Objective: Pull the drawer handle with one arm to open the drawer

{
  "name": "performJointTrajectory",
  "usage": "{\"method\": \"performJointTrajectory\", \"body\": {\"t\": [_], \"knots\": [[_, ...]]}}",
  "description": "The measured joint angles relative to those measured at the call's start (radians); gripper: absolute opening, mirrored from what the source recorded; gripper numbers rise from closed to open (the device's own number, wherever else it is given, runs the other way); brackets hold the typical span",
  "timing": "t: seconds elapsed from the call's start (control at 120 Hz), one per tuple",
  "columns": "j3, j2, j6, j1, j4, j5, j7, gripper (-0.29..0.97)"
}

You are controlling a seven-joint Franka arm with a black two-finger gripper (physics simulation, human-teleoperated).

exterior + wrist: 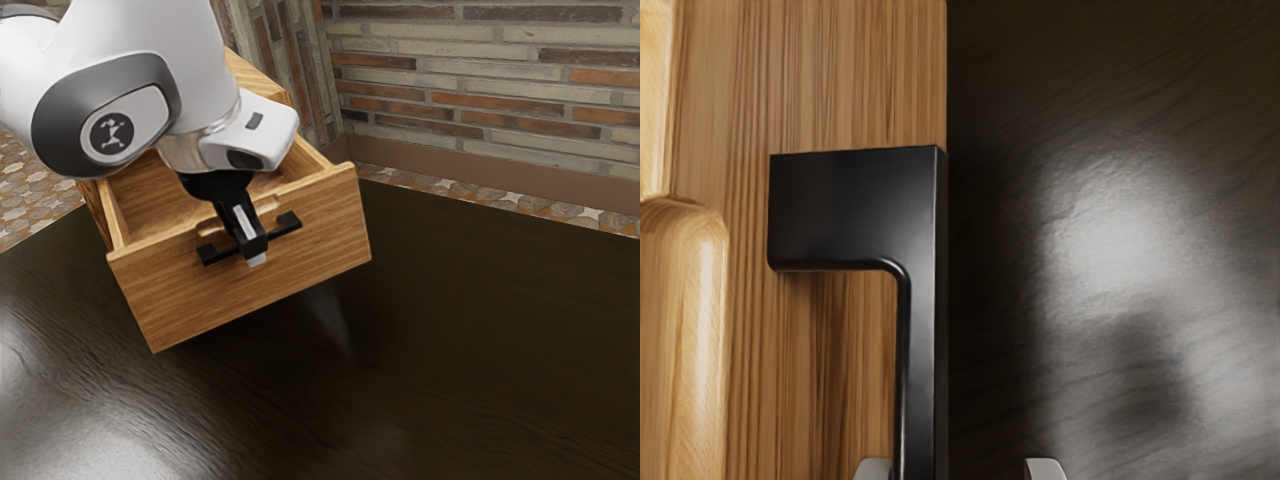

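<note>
**Gripper [250,248] astride the handle [285,226] of an open drawer [300,262]**

The drawer juts well out of its wooden cabinet [255,82] over the dark tabletop [470,360]; the gripper reaches down across the front panel, its 2 fingers slightly apart with the black handle between them; 1 fingertip [875,468] lies against the bar, the other stands clear.

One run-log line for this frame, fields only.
drawer: pulled out, inside showing | handle: black bar, straddled by gripper | gripper: open, gap on one side of handle
</note>
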Motion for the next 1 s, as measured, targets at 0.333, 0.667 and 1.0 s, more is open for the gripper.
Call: {"method": "performJointTrajectory", "body": {"t": [0.333, 0.667, 1.0], "knots": [[-0.036, -0.032, -0.001, -0.001, -0.024, -0.006, -0.021, 0.10], [-0.063, -0.075, 0.000, 0.001, -0.049, 0.001, -0.043, 0.02], [0.055, -0.226, -0.276, 0.002, 0.100, -0.025, -0.042, 0.52]]}}
